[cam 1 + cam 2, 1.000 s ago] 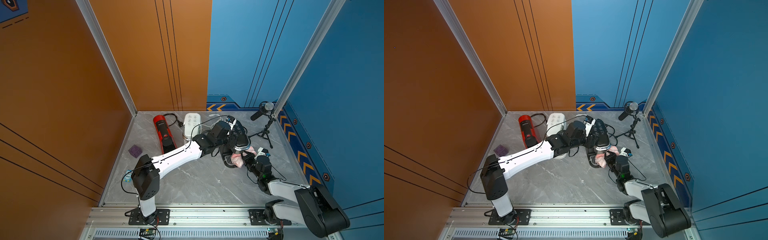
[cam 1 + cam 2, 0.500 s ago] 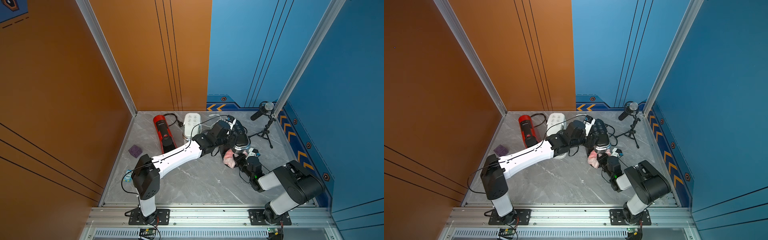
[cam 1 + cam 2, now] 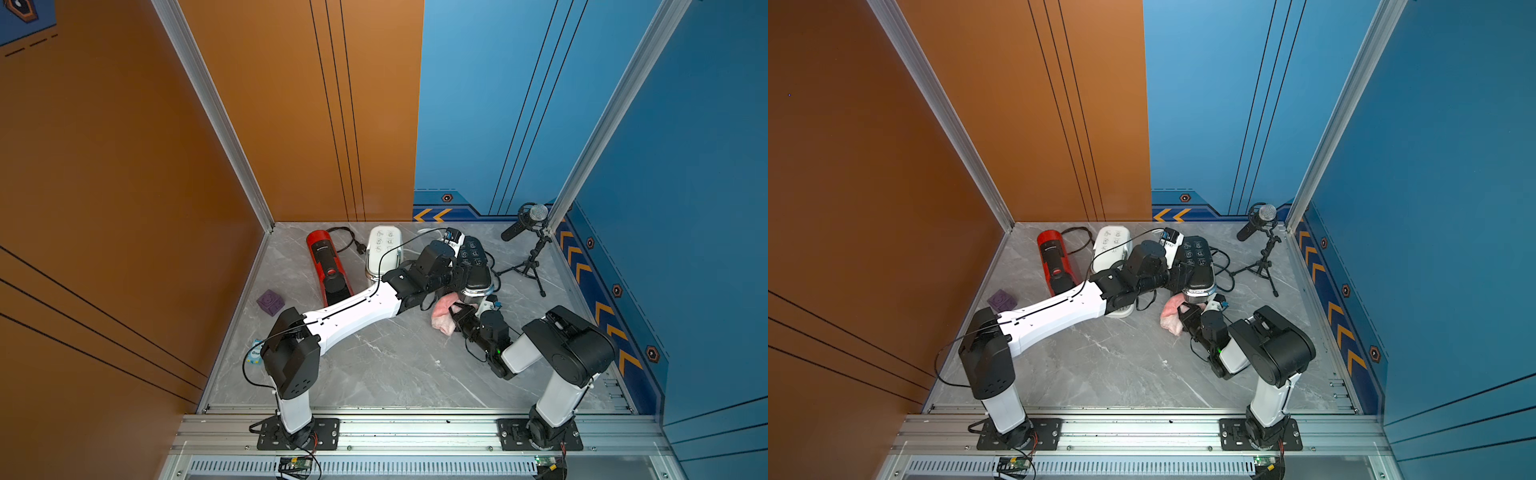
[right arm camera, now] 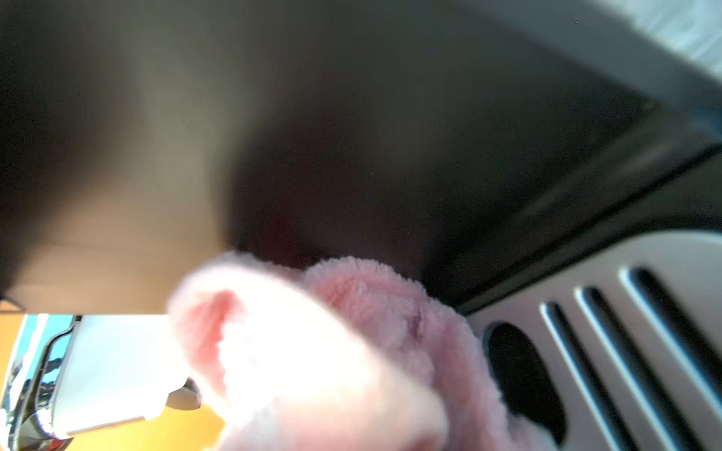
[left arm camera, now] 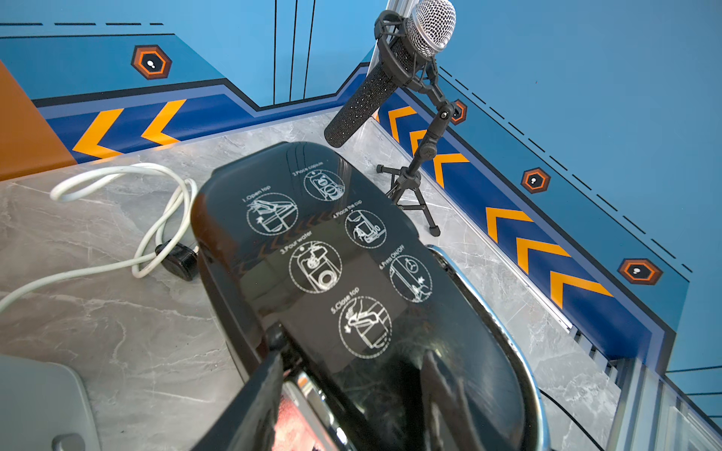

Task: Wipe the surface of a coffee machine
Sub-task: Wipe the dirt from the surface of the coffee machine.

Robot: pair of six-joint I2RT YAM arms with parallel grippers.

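Right gripper [image 3: 457, 311], pinching pink cloth [image 3: 441, 312], slid left to black coffee machine [image 3: 474, 254] front, just ahead; left gripper [image 3: 460, 275] apparently clamps its body.

This is looking like a robotics lab test cell. Aluminium posts [image 3: 212, 108] are framing it: printed orange walls [image 3: 124, 166] are closing off nine to twelve o'clock, blue walls [image 3: 685, 187] with chevrons [image 3: 432, 215] are closing off twelve to three. A left arm [image 3: 353, 311] and a right arm [image 3: 569, 353] are sitting bolted to a slotted rail [image 3: 415, 432] at six o'clock, reaching over a marble-look tabletop [image 3: 395, 374]. A mic [image 3: 524, 222] on a tripod [image 3: 530, 266] is standing at two o'clock.
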